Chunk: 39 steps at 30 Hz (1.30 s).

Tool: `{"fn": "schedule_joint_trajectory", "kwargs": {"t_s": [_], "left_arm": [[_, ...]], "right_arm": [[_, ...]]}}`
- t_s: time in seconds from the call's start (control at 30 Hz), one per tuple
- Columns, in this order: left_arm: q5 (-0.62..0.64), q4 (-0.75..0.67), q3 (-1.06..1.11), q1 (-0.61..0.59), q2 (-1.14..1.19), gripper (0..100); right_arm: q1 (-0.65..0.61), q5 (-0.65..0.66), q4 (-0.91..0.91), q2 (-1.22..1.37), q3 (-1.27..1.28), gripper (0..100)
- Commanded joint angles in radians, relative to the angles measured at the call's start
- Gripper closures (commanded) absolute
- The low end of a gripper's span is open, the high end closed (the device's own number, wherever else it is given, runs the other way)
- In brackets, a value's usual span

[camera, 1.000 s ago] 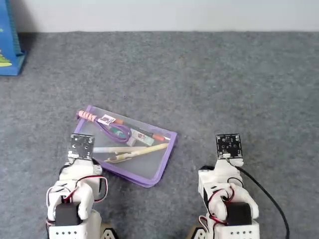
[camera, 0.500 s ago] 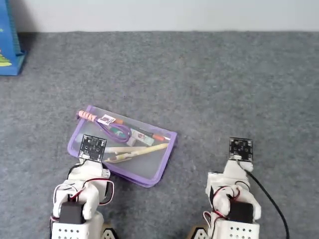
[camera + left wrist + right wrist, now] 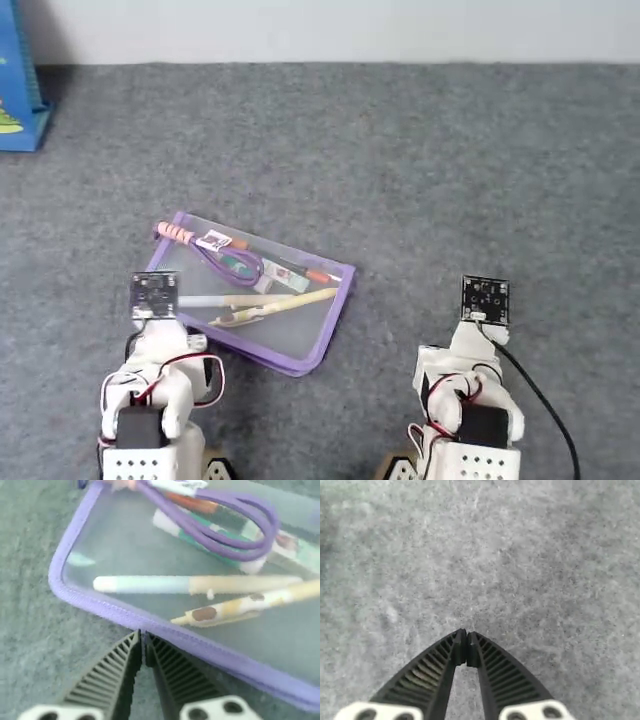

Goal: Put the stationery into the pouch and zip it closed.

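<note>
Left gripper (image 3: pixel 141 638) first: we see its two ribbed fingers pressed together with nothing between them, the tips right at the purple border of the pouch (image 3: pixel 125 555), near one rounded corner. Through the clear face just past the tips we make out two cream pens, one (image 3: pixel 200 584) lying flat along the border and one (image 3: pixel 225 611) with a brown spot, angled beside it. Farther in lies a green and white pen (image 3: pixel 210 532), crossed by a looped purple cord (image 3: pixel 192 526); we cannot tell whether the cord sits inside the pouch or on top of it, nor whether the zip is shut.

From above, the left arm (image 3: pixel 150 390) stands at the pouch's near left corner. The pouch lies flat and slanted on the grey carpet (image 3: pixel 420 160), and a pink coil (image 3: pixel 172 232) sits at its far left corner.

Our right gripper (image 3: pixel 466 636) is also closed on nothing, its tips meeting above bare carpet. The right arm (image 3: pixel 465 400) stands well apart from the pouch, off to its right.

At the far left edge, a blue box (image 3: pixel 18 80) stands by the pale wall.
</note>
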Motion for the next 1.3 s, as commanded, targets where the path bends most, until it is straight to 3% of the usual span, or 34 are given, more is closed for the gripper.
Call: {"fn": "schedule_joint_trajectory", "kwargs": {"t_s": [0.0, 0.3, 0.53, 0.77, 1.27], "left_arm": [[0.018, 0.003, -0.012, -0.015, -0.009, 99], [-0.371, 0.006, -0.012, -0.034, -0.009, 99], [-0.374, 0.006, -0.012, -0.043, -0.009, 99], [-0.379, 0.0, -0.01, -0.221, -0.009, 99], [-0.376, 0.006, -0.01, -0.178, -0.009, 99]], "right_arm": [[-0.004, 0.003, 0.004, -0.01, 0.015, 99.0], [-0.01, 0.005, 0.004, -0.012, 0.015, 99.0], [-0.004, 0.005, 0.004, -0.012, 0.015, 99.0], [-0.007, 0.005, 0.004, -0.012, 0.015, 99.0], [-0.008, 0.005, 0.004, -0.012, 0.015, 99.0]]}}
